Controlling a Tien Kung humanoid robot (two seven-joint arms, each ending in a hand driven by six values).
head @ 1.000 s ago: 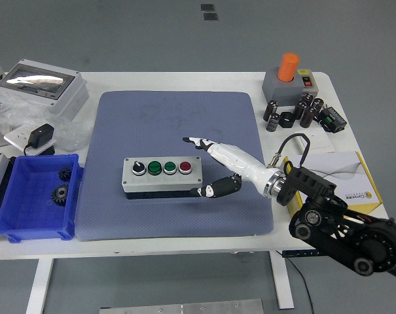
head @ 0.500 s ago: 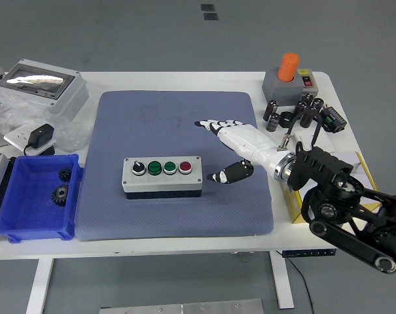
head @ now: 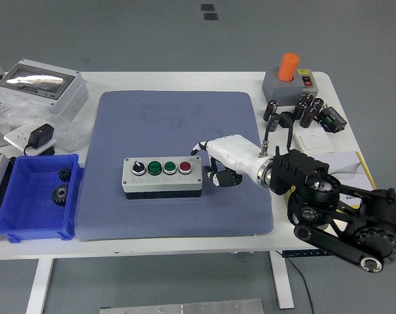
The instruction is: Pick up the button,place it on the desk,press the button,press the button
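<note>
- White surface [head: 184, 245] carries a grey-blue padded mat [head: 178, 124]; on it lies the grey rectangular button box [head: 162, 174], long axis left to right.
- Robot's right hand [head: 218, 160], fingers curled and holding nothing, sits just beside the box's right end, nearest the red button [head: 185, 167].
- No left hand shows.

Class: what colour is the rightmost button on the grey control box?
Red, clearest in the head view.
</note>
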